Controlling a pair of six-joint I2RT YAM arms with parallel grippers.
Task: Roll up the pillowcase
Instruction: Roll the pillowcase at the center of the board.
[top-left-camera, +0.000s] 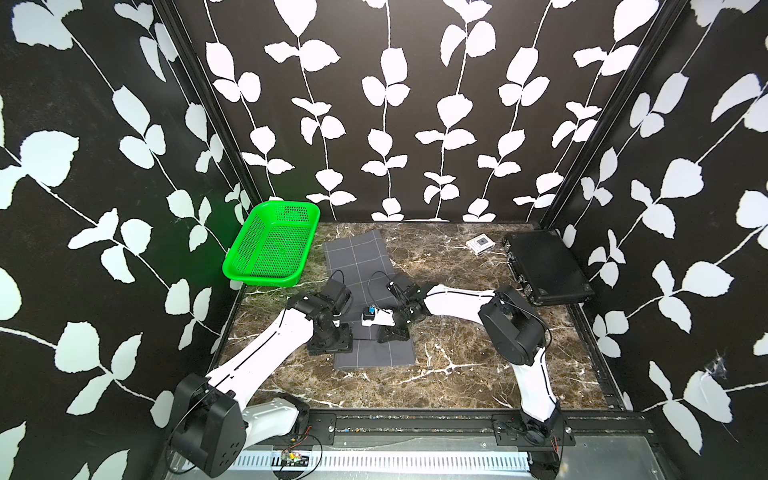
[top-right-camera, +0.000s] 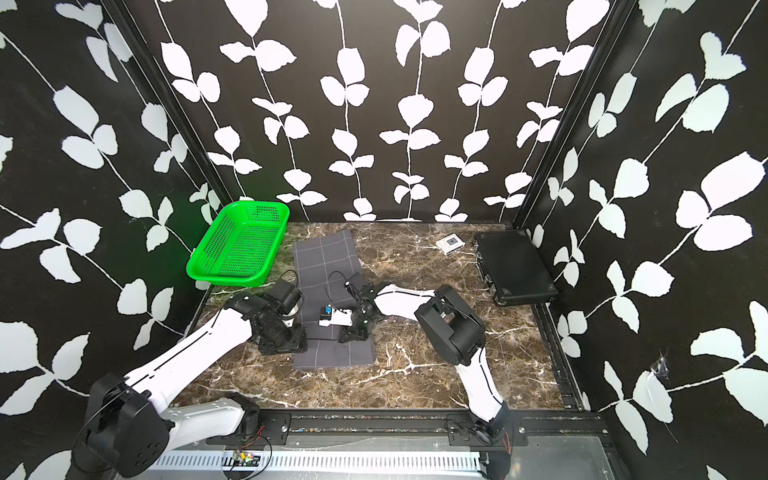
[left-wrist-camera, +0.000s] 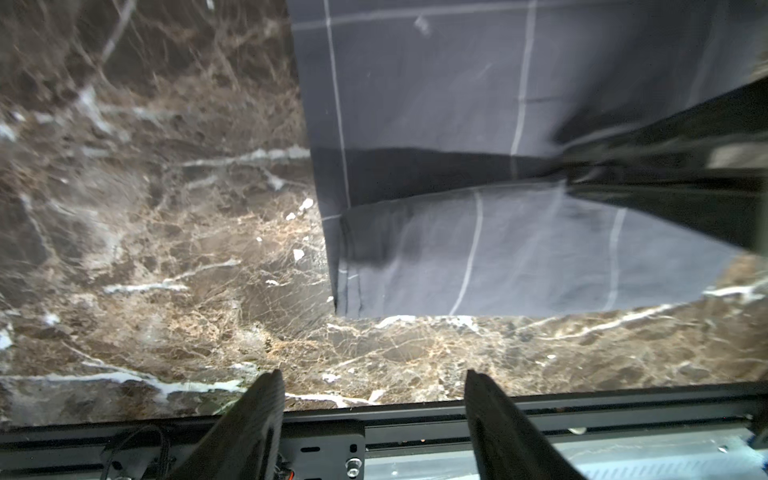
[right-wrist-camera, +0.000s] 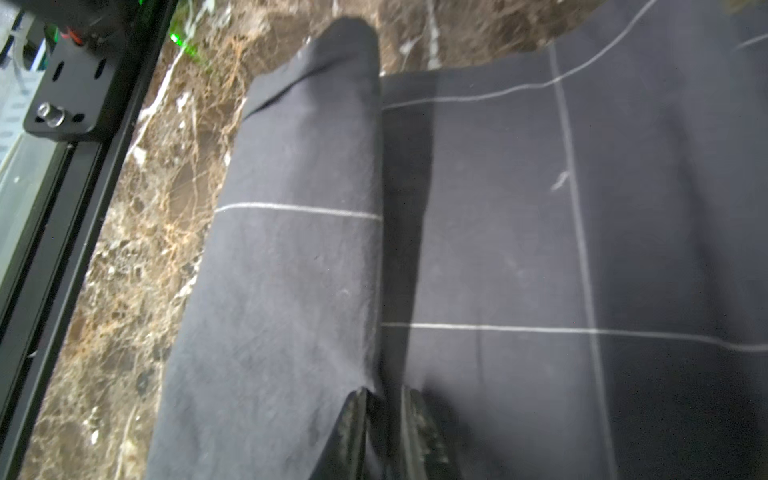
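In a top view, the pillowcase (top-left-camera: 357, 257) lies stretched along the table (top-left-camera: 457, 340), and I see only its near end turned over. Left wrist: my left claw (left-wrist-camera: 374, 376) gapes, empty. Right wrist: my right claw (right-wrist-camera: 386, 395) sits barely parted at the fold, and I cannot tell if it grips. I judge most of the rolling is left.

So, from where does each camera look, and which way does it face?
Both top views: high at the front, facing down toward the back wall; table, left arm, right arm show.
Left wrist: on the left arm, facing the table and the folded end of the pillowcase; open left pincer shows.
Right wrist: on the right arm, close over that fold; right pincer shows.
Shared: both wrist views show that folded end and the front rail.
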